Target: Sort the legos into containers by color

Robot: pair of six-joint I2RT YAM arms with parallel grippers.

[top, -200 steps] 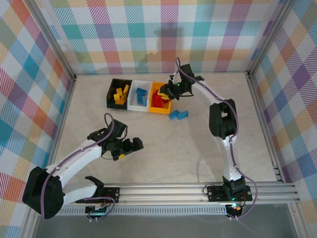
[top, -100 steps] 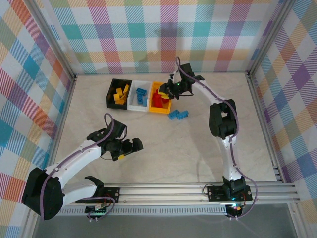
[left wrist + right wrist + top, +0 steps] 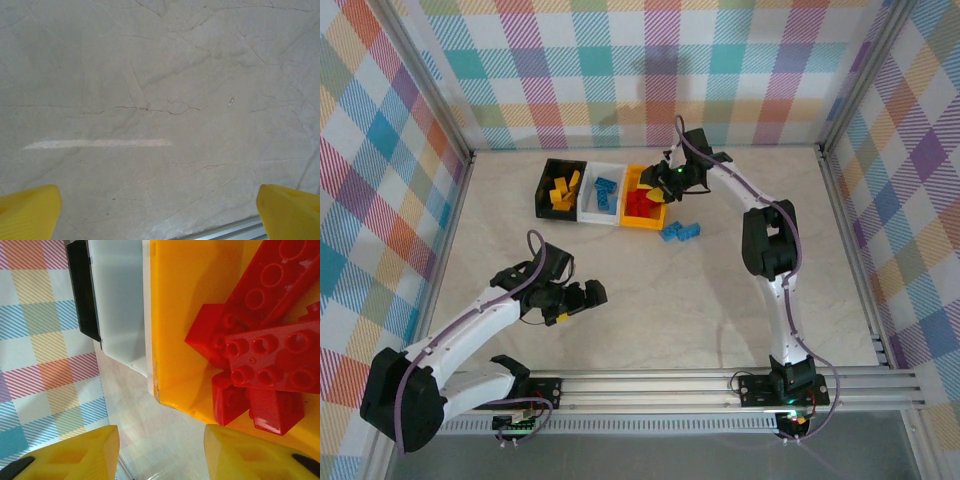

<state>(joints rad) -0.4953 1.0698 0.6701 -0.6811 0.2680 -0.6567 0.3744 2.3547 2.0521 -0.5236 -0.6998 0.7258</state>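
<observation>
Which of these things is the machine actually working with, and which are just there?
Job: black plastic bin of yellow bricks; white plastic bin of blue bricks; yellow-orange plastic bin of red bricks; loose blue studded bricks beside it.
Just there: checked walls; metal rail.

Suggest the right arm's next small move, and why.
Probably swing the right pincer toward the small blue studded plastic bricks on the table: it stands open and empty over the yellow-orange rectangular plastic bin, which holds red studded bricks.

Marbled beige tabletop (image 3: 650, 290), pastel plaid walls (image 3: 650, 60) around
</observation>
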